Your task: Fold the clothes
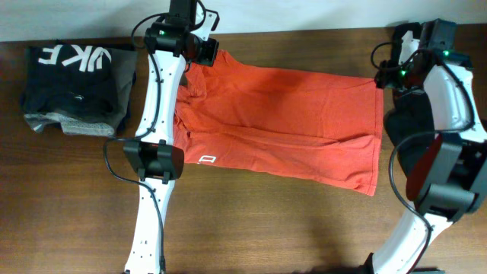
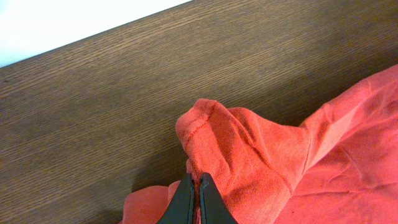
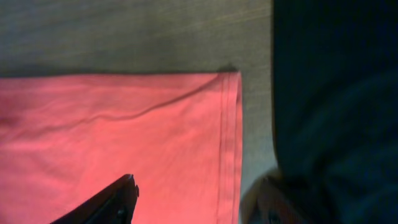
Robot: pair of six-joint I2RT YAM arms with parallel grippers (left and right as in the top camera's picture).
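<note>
The orange-red T-shirt (image 1: 289,122) lies spread across the wooden table, with a small white print (image 1: 207,159) at its lower left. My left gripper (image 1: 204,52) is at the shirt's far left corner. In the left wrist view it (image 2: 196,186) is shut on a raised fold of the orange-red fabric (image 2: 249,155). My right gripper (image 1: 383,76) is at the shirt's far right corner. In the right wrist view it (image 3: 198,193) is open, its fingers straddling the hemmed edge (image 3: 229,137) of the flat shirt. A dark mass (image 3: 336,93) beside the hem may be another black garment; I cannot tell.
A folded stack sits at the far left of the table: a black garment with white lettering (image 1: 72,76) on top of a grey one (image 1: 72,123). The back edge of the table (image 2: 93,43) runs just beyond the left gripper. Bare wood (image 1: 289,228) lies in front of the shirt.
</note>
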